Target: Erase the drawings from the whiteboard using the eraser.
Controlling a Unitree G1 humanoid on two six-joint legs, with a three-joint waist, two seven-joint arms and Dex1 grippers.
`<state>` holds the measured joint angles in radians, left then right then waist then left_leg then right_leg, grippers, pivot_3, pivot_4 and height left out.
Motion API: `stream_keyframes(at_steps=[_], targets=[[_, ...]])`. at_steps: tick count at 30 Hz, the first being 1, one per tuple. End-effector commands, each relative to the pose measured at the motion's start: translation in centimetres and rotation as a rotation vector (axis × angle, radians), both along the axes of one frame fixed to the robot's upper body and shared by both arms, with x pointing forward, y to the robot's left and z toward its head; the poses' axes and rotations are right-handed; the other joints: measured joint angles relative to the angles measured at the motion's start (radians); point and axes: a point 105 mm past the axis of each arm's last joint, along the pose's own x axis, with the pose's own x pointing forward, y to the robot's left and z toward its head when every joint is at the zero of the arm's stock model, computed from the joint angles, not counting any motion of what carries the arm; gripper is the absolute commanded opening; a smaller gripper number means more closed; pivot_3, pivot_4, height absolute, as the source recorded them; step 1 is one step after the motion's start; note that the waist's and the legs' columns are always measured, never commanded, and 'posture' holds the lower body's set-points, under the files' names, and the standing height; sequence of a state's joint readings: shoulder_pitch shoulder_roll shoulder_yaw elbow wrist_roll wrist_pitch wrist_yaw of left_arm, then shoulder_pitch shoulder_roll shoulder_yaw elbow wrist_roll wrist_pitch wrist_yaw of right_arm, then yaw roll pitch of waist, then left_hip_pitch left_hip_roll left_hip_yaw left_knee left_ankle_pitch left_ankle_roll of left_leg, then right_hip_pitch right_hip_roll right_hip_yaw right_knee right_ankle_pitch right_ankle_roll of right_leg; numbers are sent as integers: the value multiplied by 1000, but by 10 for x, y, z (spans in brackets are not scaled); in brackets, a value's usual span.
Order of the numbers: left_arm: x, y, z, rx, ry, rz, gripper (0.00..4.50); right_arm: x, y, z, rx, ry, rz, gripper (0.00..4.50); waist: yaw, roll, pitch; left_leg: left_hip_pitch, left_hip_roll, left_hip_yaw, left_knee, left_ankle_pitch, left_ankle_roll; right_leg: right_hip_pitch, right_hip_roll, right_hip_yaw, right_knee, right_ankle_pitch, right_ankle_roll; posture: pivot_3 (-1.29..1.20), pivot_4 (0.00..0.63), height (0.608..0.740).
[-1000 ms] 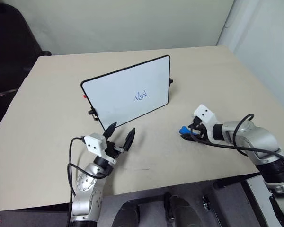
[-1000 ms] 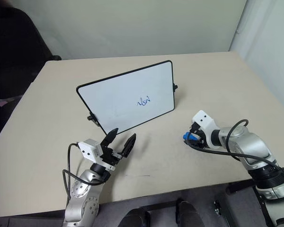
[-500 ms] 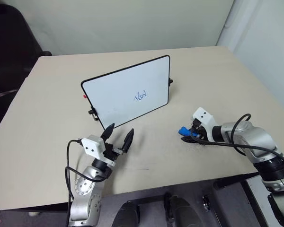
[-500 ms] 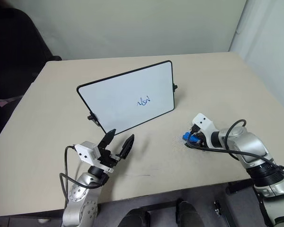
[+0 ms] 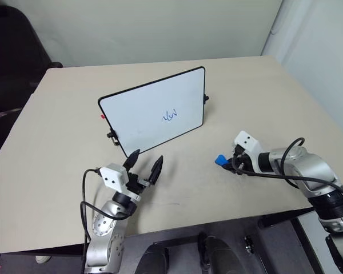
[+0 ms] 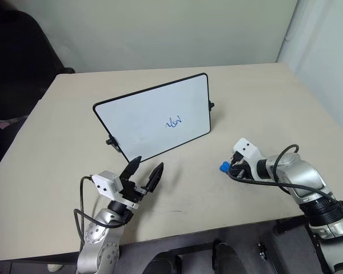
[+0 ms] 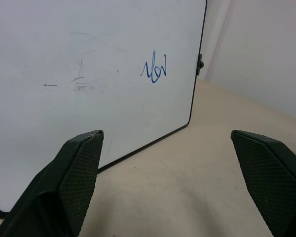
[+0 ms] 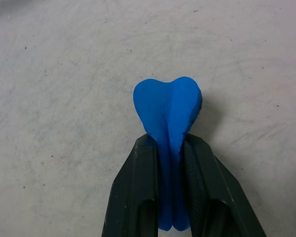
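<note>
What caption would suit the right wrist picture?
Right end effector shut on the blue eraser, squeezed between its fingers above the table.

A bright blue eraser [image 8: 168, 111] is pinched between the black fingers [image 8: 134, 197] of the right hand [image 5: 228, 162], over a pale beige worktop [image 5: 63, 125] flecked with small dark specks. The whiteboard [image 5: 143, 111] is white with a thin black frame, a blue squiggle of drawings [image 5: 170, 116] and faint grey smudges on its face. The left hand [image 5: 144, 164] has black fingers with cross-hatched pads [image 7: 81, 173] and a white housing behind them.
</note>
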<state>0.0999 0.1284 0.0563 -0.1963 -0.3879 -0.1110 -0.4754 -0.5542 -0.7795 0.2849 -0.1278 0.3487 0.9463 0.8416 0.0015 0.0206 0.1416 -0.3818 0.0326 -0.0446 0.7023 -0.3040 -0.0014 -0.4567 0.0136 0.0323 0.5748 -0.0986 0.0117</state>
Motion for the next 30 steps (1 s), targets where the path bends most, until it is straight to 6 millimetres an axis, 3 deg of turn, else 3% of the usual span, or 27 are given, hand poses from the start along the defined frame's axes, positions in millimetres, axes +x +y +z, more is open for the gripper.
stream_keyframes(at_steps=[1, 6, 9, 12, 17, 23, 30], targets=[[-1, -2, 11, -2, -53, -7, 4500, -4, 3, 14, 15, -52, 43, 351, 0, 0, 0, 0, 0, 0, 0, 0, 0, 0, 0, 0, 0, 0, 0, 0, 150, 737], [0, -3, 11, -3, -50, -9, 4500, 5, 21, 34, 82, -188, 52, 351, -1, 0, 0, 0, 0, 0, 0, 0, 0, 0, 0, 0, 0, 1, -1, 0, 150, 737], [1, -2, 11, -1, -50, -8, 4500, 30, 50, 58, 219, -291, -27, 351, -10, 0, 0, 2, 1, 0, 0, 0, 0, 0, 0, 0, 0, 2, -2, 0, 150, 737], [3, -1, 11, 2, -51, -10, 4500, 39, 84, 81, 366, -359, -22, 351, -15, 0, 0, 4, 1, 0, -1, 0, 0, -1, 1, 0, 0, 7, -4, 0, 150, 737], [5, -1, 11, 5, -50, -16, 4500, 59, 119, 90, 412, -409, -51, 351, -8, 0, 0, 3, 2, -1, -1, 2, 0, -2, 1, -1, 1, 9, -7, 0, 150, 737], [4, 0, 11, 3, -50, -12, 4500, 78, 138, 98, 462, -429, -106, 351, -7, 0, 0, -3, 2, 0, -1, 1, -1, -8, 0, -1, 1, 14, -15, 0, 150, 737], [-2, 4, 13, 0, -54, 12, 4500, 89, 142, 104, 486, -428, -166, 351, -9, 0, 0, -4, 2, 1, -1, 0, -2, -10, 0, -1, 0, 12, -17, 0, 150, 737]])
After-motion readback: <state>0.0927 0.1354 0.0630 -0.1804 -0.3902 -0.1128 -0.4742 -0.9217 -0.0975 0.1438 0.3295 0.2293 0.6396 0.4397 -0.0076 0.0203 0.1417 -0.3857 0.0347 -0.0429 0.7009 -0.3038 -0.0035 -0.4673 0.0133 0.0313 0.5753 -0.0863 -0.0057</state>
